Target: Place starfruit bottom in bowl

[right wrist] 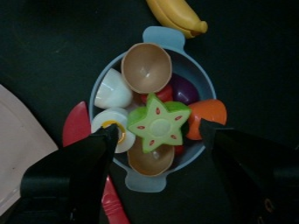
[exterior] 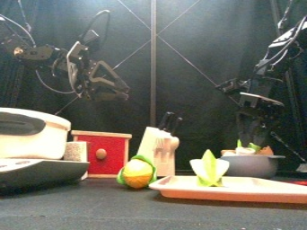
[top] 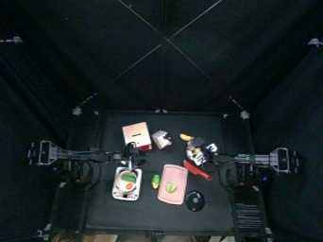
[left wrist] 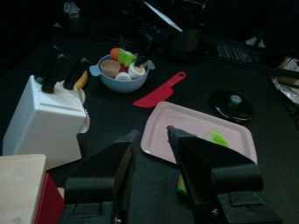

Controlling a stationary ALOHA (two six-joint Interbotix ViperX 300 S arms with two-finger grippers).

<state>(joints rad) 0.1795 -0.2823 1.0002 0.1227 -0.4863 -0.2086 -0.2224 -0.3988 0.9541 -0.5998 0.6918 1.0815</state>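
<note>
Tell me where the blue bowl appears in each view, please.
Top view: blue bowl right of centre, under the right arm.
Front view: at the far right, behind the pink tray.
Left wrist view: beside the white knife block.
Right wrist view: centred between the hand's jaws.
Shared landmark: the pink tray.

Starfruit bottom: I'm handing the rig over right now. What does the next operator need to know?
Right gripper: open, directly above the bowl, jaws well clear on either side of the starfruit piece.
Left gripper: open, holding nothing, hovering to the left of the pink tray.
Things: the starfruit piece lies on top of the other toy food in the bowl. A second green piece sits on the pink tray.
Done: placement looks complete.
Left: lift the right arm clear and check that the piece stays put.
</note>
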